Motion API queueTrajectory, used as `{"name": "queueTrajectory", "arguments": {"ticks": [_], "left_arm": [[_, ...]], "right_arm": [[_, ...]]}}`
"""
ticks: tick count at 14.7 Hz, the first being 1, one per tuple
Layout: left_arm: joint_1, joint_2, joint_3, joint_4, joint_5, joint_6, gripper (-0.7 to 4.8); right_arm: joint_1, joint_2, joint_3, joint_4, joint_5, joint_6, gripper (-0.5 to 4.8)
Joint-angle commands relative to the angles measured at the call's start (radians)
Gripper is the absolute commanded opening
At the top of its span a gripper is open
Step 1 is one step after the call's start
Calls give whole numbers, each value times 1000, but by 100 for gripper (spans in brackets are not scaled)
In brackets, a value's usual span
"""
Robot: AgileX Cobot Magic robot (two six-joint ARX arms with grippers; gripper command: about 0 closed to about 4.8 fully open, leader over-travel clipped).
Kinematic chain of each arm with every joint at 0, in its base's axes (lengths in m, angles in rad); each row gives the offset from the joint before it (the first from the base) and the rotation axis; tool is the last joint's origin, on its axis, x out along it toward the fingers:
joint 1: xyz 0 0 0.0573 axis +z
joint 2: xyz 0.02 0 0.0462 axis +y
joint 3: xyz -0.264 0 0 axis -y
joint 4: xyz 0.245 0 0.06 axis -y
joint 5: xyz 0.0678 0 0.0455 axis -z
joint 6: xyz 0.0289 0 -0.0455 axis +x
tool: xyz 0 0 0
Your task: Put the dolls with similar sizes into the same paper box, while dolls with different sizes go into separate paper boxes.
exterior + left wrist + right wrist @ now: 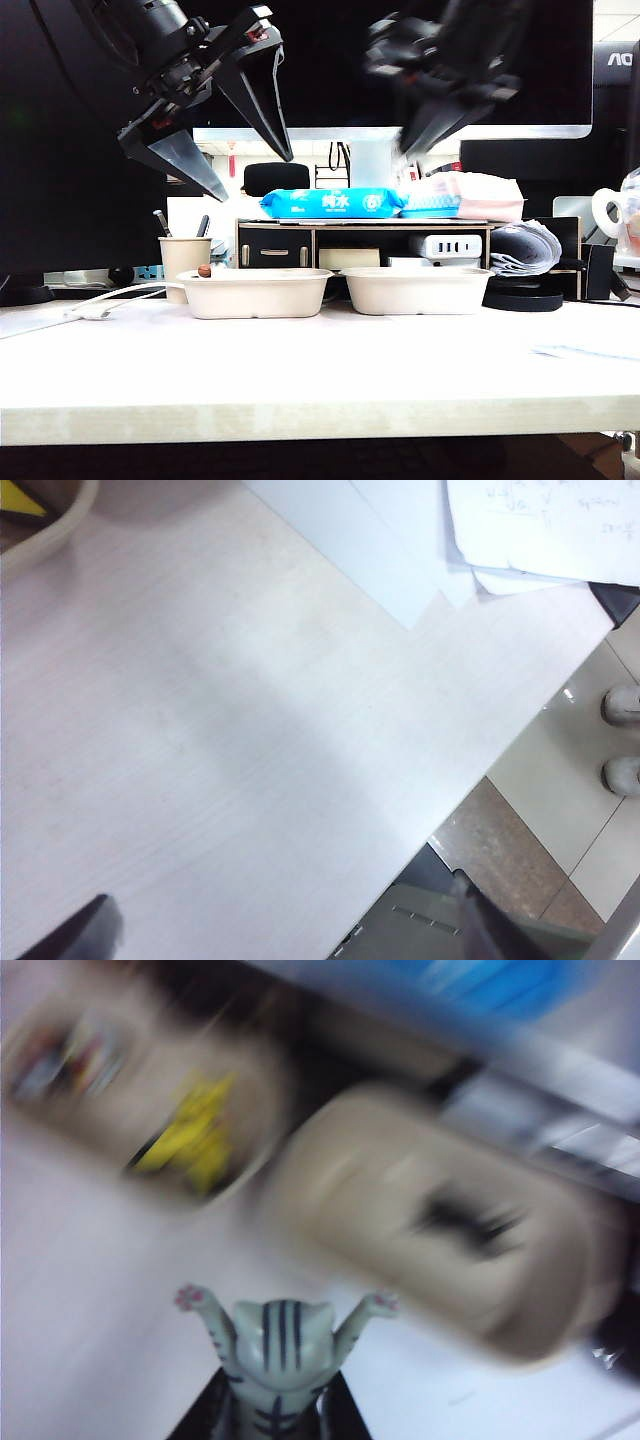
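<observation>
The left gripper [250, 170] is matte black, with two long fingers [262, 100] that taper like wedges to sharp points; small red-brown patches show near their roots, and a rounded black wrist housing sits behind them. In the left wrist view only two dark fingertips [70, 935] show. The right gripper [425, 125], a little right of centre in the exterior view, is a blurred black mass, its black fingers [205, 1415] dark wedges in its wrist view

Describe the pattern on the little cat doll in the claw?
Whitish-grey cat doll with dark stripes; right wrist view.
</observation>
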Motion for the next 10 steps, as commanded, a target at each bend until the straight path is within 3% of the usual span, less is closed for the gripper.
{"name": "queueTrajectory", "arguments": {"ticks": [1, 4, 10], "left_arm": [[2, -4, 2, 15, 0, 5, 462], [2, -3, 2, 47, 0, 3, 462], [3, -3, 2, 53, -19, 4, 462]], "right_arm": [[-90, 11, 72, 24, -42, -3, -1], [-198, 86, 157, 72, -110, -2, -1], [-186, 259, 167, 75, -206, 6, -1]]}}
